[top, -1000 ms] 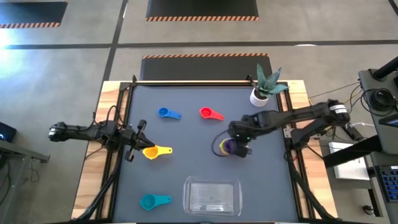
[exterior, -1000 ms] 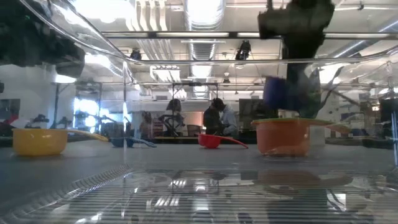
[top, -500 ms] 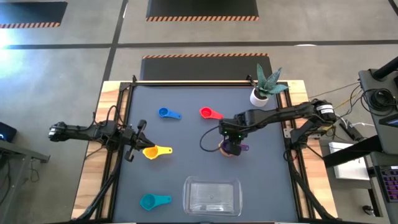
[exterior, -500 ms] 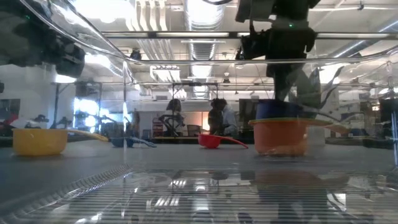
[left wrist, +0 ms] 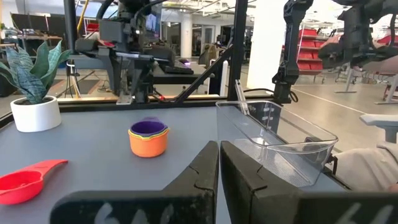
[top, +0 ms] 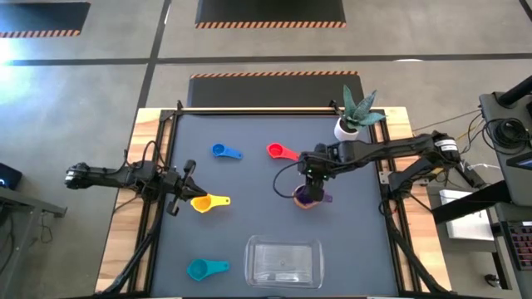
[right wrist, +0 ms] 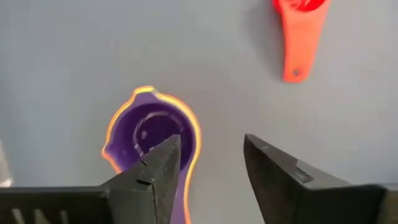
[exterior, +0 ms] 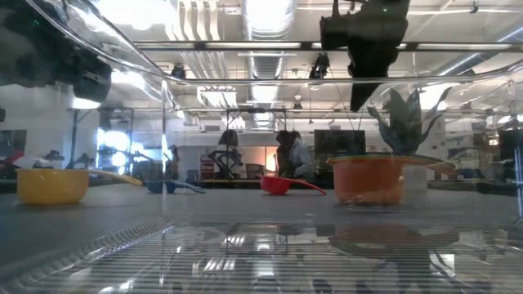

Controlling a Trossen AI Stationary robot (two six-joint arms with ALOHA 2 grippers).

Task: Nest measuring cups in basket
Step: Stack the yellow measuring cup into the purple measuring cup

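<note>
A purple measuring cup (right wrist: pixel 149 134) sits nested inside an orange one (top: pixel 304 199) near the table's middle; the pair also shows in the left wrist view (left wrist: pixel 148 138). My right gripper (right wrist: pixel 211 152) hangs open above that stack (top: pixel 312 176), touching nothing. Blue (top: pixel 223 151), red (top: pixel 281 151), yellow (top: pixel 209 202) and teal (top: pixel 204 268) cups lie singly on the dark mat. The clear basket (top: pixel 284 262) stands at the near edge. My left gripper (left wrist: pixel 219 163) is shut at the left, just beside the yellow cup.
A white pot with a spiky plant (top: pixel 347 126) stands at the far right, close behind my right arm. Open mat lies between the stacked cups and the basket. The red cup (right wrist: pixel 298 25) lies just beyond the stack on its far side.
My right gripper has brought the purple cup down into the orange cup, let go of it and risen, drawing slightly toward the far edge. The purple cup, lifted clear a second ago, now sits low inside the orange one.
</note>
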